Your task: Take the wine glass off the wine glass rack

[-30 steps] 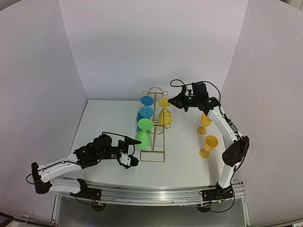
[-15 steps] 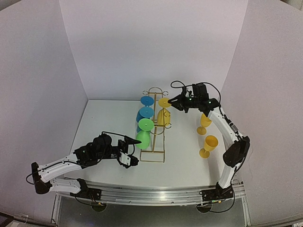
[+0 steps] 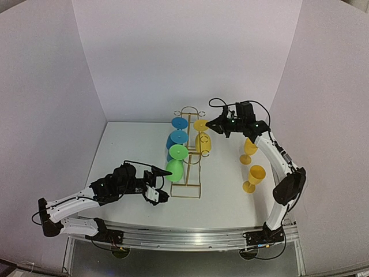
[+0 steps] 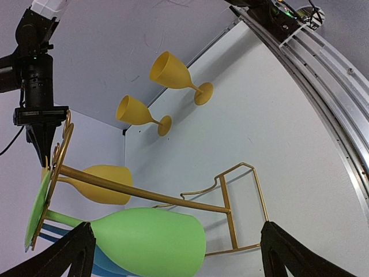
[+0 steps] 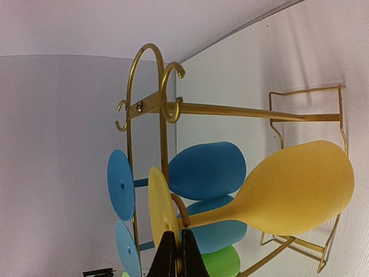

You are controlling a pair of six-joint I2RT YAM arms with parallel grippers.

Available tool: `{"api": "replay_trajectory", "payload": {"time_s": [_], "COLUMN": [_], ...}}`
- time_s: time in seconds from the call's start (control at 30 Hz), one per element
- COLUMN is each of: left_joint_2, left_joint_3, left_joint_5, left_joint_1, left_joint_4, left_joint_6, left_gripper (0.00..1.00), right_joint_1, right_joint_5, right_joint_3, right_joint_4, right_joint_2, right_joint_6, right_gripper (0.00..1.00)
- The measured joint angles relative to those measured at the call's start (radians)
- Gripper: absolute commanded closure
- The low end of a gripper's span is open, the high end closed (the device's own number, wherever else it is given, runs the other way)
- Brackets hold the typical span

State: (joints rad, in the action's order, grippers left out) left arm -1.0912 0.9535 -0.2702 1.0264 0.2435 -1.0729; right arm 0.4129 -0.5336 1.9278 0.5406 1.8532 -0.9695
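The gold wire wine glass rack stands mid-table, with blue and green glasses hanging on its left side and one yellow wine glass on its right. My right gripper is at the rack's far end. In the right wrist view it is shut on the rim of that yellow glass's foot disc, and the bowl hangs to the right. My left gripper is open by the near green glass. In the left wrist view its fingers flank the green bowl without touching it.
Two more yellow glasses stand upright on the table right of the rack, near my right arm. Two blue glasses and the near green one hang on the rack's left side. White walls enclose the table.
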Motion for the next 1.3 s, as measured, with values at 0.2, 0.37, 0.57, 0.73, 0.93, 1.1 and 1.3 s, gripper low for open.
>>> {"api": "replay_trajectory", "payload": {"time_s": [0.2,0.37,0.57,0.73,0.93,1.1,1.3], "left_joint_2": [0.0,0.0,0.0,0.0,0.0,0.0,0.0], "left_joint_3": [0.0,0.0,0.0,0.0,0.0,0.0,0.0], "left_joint_5": [-0.007,-0.011,-0.014,-0.014,-0.015,-0.015,-0.015], "left_joint_1": [0.0,0.0,0.0,0.0,0.0,0.0,0.0], "left_joint_4": [0.0,0.0,0.0,0.0,0.0,0.0,0.0], "left_joint_6": [0.0,0.0,0.0,0.0,0.0,0.0,0.0], "left_gripper": [0.01,0.01,0.01,0.01,0.01,0.01,0.01], "right_joint_1": [0.0,0.0,-0.007,-0.016,-0.022,-0.026,-0.032], "right_joint_5": [0.003,0.007,0.005,0.005,0.006,0.022,0.052], "right_joint_3": [0.0,0.0,-0.013,-0.026,-0.047,-0.075,-0.095], "right_joint_4": [0.001,0.002,-0.002,-0.004,-0.019,-0.027,-0.028], "right_joint_2": [-0.011,-0.012,-0.022,-0.034,-0.047,-0.068,-0.104], "right_joint_6": [0.0,0.0,-0.004,-0.014,-0.03,-0.034,-0.035], "right_gripper": [1.0,1.0,1.0,1.0,1.0,1.0,1.0]}}
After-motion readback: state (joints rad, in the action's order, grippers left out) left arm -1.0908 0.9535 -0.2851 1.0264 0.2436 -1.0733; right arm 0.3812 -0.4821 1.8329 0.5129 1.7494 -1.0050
